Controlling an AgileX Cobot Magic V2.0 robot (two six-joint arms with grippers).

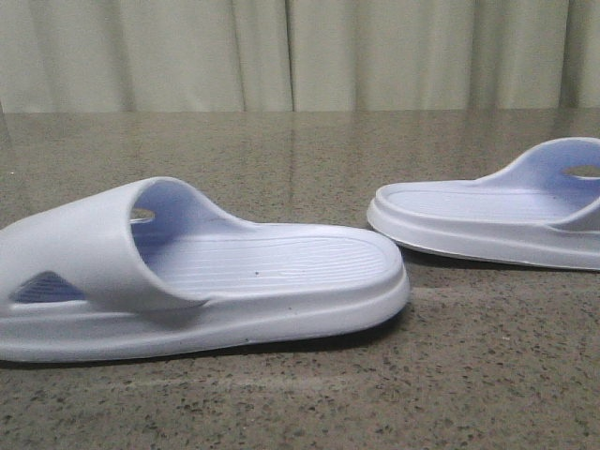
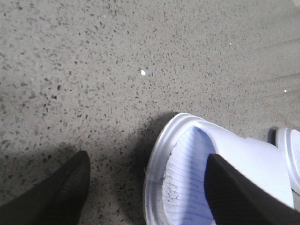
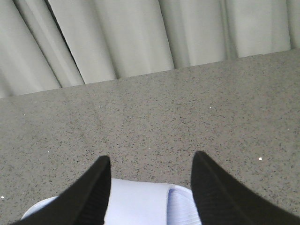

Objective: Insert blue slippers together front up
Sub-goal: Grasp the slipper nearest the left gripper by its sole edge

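Two pale lavender-blue slippers, the near slipper (image 1: 202, 272) and the far slipper (image 1: 492, 211), look like moulded foam with a smooth matt skin and finely ribbed footbeds. They sit on a speckled, stone-like table (image 1: 309, 150) with a faint sheen. Pleated cloth curtains (image 1: 300, 52) hang matt behind. The left gripper's fingers (image 2: 243, 197) are black, matt and finely textured.

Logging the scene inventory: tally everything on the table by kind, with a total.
Slippers: 2, near slipper and far slipper, both pale blue, sole down, apart from each other.
Total: 2 things on the table.
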